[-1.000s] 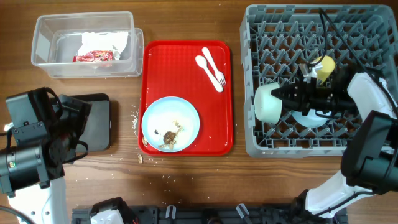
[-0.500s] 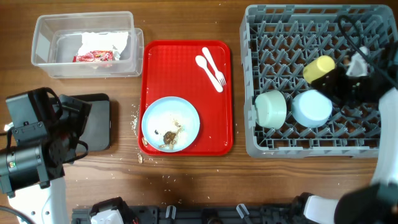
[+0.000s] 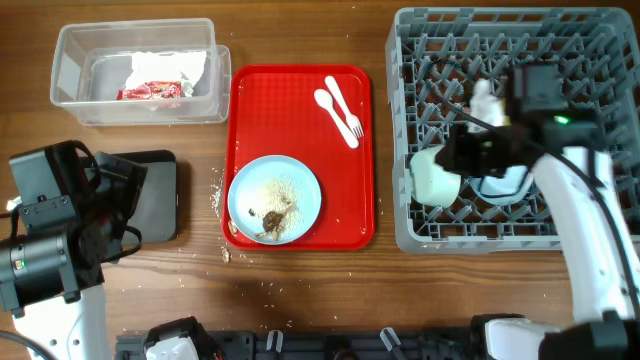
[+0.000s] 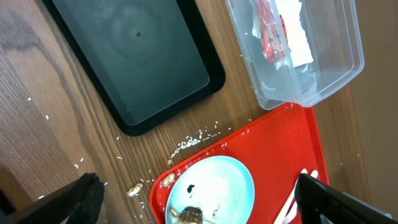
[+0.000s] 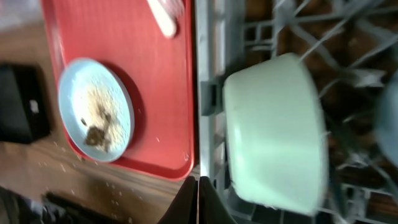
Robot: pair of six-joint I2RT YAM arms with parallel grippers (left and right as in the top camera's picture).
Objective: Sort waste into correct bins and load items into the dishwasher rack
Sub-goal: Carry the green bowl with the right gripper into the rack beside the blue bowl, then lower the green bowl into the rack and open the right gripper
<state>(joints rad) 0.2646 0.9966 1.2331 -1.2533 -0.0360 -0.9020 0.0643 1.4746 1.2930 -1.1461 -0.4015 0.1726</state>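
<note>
Right claw (image 5: 198,194): pinched shut and empty, swung back over the rack (image 3: 450,240), beside the mint bowl (image 3: 434,176)
Left claw (image 4: 198,193): wide open, idle
Plate (image 3: 274,198): still on the tray (image 3: 250,85), scraps (image 3: 270,216) aboard
Next: likely scraps, plate, fork (image 3: 341,102)

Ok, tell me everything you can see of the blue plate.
The plate is round, light blue and smooth like plastic, with a shallow raised rim. It lies flat, face up, in the near left corner of the red tray. Whitish crumbs cover its middle, and brown scraps lie toward its near edge. Nothing else touches it.
</note>
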